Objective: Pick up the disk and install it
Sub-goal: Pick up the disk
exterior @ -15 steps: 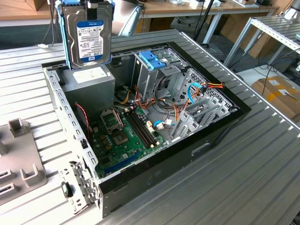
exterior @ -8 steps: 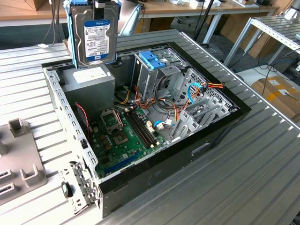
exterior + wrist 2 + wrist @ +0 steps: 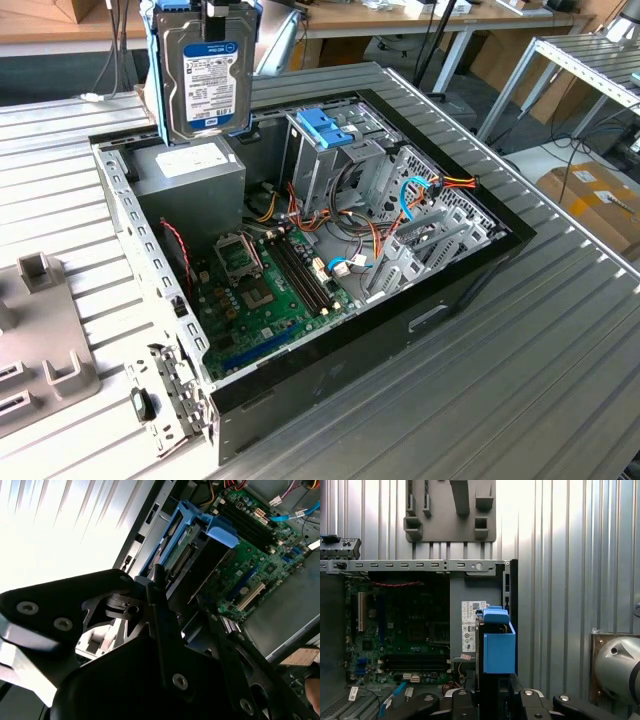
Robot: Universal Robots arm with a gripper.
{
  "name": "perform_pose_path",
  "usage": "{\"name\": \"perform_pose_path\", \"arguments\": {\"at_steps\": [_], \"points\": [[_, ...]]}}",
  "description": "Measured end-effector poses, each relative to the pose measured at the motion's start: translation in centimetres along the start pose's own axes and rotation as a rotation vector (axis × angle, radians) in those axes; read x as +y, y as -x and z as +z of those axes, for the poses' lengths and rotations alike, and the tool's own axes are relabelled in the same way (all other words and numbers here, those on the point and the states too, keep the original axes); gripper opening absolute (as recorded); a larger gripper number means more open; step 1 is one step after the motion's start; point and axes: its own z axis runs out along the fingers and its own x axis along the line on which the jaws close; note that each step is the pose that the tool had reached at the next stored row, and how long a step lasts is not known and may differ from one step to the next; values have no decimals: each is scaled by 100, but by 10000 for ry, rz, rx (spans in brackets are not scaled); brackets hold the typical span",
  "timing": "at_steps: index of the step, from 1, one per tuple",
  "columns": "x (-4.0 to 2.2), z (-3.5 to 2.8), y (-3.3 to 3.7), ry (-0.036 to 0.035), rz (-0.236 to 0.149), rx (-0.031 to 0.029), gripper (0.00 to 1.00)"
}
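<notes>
disk gripped upright above the open case

the jaws are clenched on the top edge of the flat rectangular silver-metal disk (image 3: 205,80). its white label with a blue band faces the exterior view, and light-blue plastic rails run down its edges. it hangs upright in the air. just below it sits the big grey power-supply box (image 3: 190,172), in a corner of the open black computer case (image 3: 330,385). further along inside the case lie the green motherboard (image 3: 265,290) and the metal drive cage (image 3: 305,165), topped by a blue plastic bracket (image 3: 325,128). the case rests on a ribbed grey metal tabletop (image 3: 530,380).
</notes>
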Motion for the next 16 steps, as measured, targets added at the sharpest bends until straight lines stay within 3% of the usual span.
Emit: {"name": "perform_pose_path", "arguments": {"at_steps": [7,16], "points": [[-41,-1,0,0,0,1,35],[-253,-3,-1,0,0,1,35]]}}
